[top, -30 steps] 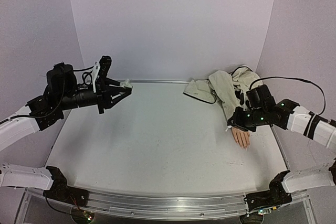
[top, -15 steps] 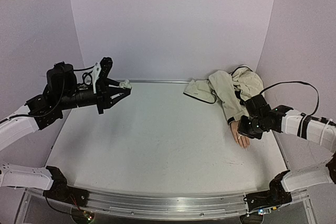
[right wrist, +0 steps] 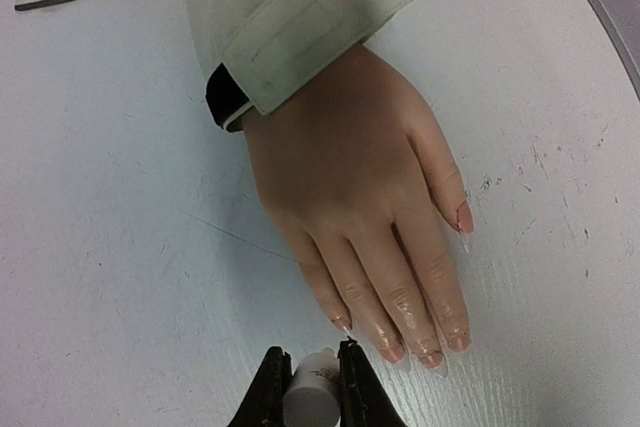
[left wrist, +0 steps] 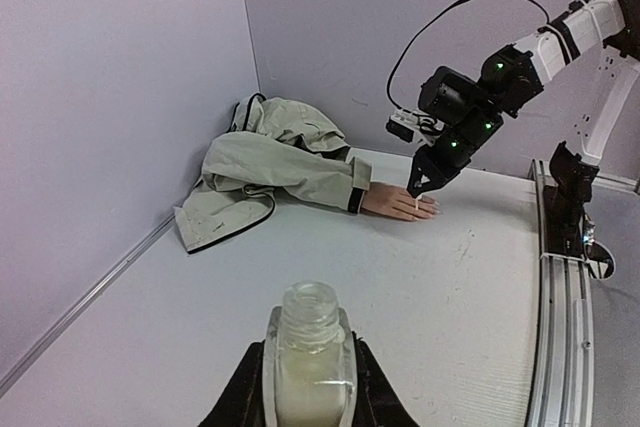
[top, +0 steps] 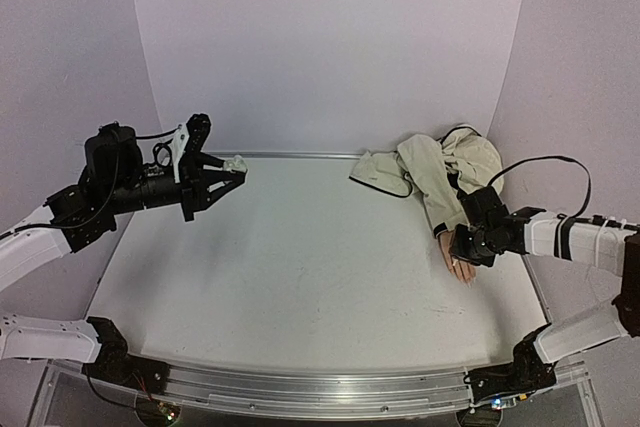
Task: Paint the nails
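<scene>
Near the right edge of the table (top: 300, 277) lies the mannequin hand (right wrist: 350, 177), palm down, with its fingers pointing to the near edge. Its nails (right wrist: 431, 358) are long, pale pink and glossy; the thumb nail looks pinker. A beige sleeve (right wrist: 300, 17) covers the wrist. Just over the fingertips, the right gripper (right wrist: 312, 382) is closed on a small white cylinder (right wrist: 305, 399). Far at the left side, the left gripper (left wrist: 308, 392) is clamped on an uncapped bottle (left wrist: 308, 337), held above the table.

Mannequin hand (right wrist: 350, 197) on table (top: 300, 277), right; jacket (top: 430, 167) behind, brush cap (right wrist: 310, 397) before it; bottle (left wrist: 308, 347) left
</scene>
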`<control>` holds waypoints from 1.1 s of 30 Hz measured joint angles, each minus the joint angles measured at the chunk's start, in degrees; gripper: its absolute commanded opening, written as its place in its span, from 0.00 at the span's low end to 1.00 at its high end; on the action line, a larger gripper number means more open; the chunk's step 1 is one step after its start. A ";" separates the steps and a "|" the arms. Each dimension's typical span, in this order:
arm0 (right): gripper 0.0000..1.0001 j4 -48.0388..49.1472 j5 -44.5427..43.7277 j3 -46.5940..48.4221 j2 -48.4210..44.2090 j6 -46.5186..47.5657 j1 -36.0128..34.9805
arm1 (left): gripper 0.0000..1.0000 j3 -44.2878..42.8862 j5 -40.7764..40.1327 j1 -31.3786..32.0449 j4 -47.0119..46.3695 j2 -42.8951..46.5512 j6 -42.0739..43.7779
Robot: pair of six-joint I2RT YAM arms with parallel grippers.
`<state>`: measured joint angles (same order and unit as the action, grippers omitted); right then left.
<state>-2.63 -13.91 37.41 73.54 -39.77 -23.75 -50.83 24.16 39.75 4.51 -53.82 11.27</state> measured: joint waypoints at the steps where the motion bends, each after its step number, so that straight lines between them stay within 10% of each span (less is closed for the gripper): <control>1: 0.00 0.35 -0.02 0.00 0.31 0.15 0.00 | 0.00 0.00 -0.17 0.00 -0.02 0.00 0.22; 33: 0.00 1.31 -0.44 0.00 3.63 0.63 0.00 | 0.00 0.02 -0.35 0.00 0.00 0.20 0.90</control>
<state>-1.32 -14.35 37.41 77.17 -39.13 -23.75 -50.81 23.81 39.75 4.51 -53.63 12.16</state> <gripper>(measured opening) 0.159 0.208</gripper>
